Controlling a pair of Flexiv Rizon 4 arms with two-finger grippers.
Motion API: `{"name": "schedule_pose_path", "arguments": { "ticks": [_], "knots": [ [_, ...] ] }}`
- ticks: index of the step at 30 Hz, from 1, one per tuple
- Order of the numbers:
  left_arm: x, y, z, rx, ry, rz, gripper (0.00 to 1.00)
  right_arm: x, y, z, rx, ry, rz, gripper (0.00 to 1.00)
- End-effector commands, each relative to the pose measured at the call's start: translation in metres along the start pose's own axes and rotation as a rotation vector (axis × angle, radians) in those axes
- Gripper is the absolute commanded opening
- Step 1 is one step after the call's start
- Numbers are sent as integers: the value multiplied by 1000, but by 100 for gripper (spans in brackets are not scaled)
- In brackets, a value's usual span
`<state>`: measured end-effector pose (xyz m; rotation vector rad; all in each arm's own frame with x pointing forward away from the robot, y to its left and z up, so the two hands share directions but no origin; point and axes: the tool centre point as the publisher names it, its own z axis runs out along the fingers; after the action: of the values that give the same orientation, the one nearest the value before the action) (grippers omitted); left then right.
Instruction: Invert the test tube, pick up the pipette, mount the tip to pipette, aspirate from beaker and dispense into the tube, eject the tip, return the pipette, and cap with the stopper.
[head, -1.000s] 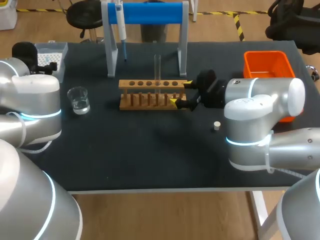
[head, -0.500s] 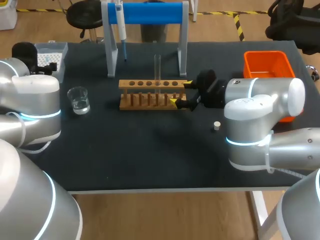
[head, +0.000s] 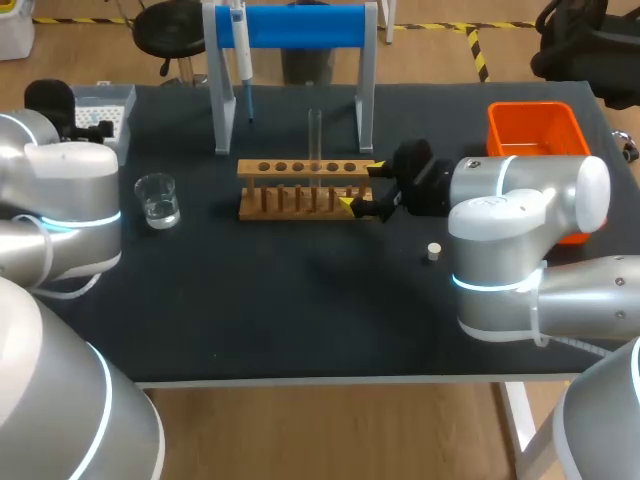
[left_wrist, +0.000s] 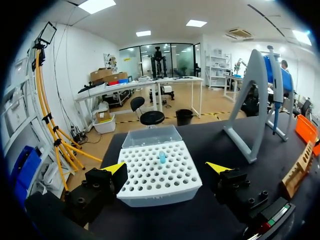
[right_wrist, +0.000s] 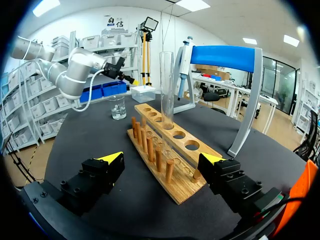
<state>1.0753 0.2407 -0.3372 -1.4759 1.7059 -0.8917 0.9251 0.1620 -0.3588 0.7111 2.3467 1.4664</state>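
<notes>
Upright test tube (head: 315, 132) in rack (head: 300, 192), so pick-up of pipette (head: 241, 50) looks due: left gripper (left_wrist: 167, 168) wide open, empty, facing tip box (left_wrist: 150, 175); right gripper (right_wrist: 162, 158) likewise, astride rack end; next needs a square grasp on pipette body

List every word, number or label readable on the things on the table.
None is readable. The wooden test tube rack, white plastic tip box, small glass beaker and orange plastic bin show no print; any marks on the white pipette are too small to read.
</notes>
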Motion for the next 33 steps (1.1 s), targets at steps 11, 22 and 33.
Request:
{"name": "schedule_pose_path", "arguments": {
  "ticks": [11, 22, 33],
  "knots": [
    [-5, -1, 18, 11, 0, -3, 100, 0, -1, 0, -1, 0, -1, 100],
    [-5, -1, 31, 57, 5, -15, 100, 0, -1, 0, -1, 0, -1, 100],
    [-7, -1, 38, 53, 8, -12, 100, 0, -1, 0, -1, 0, -1, 100]
  ]
}}
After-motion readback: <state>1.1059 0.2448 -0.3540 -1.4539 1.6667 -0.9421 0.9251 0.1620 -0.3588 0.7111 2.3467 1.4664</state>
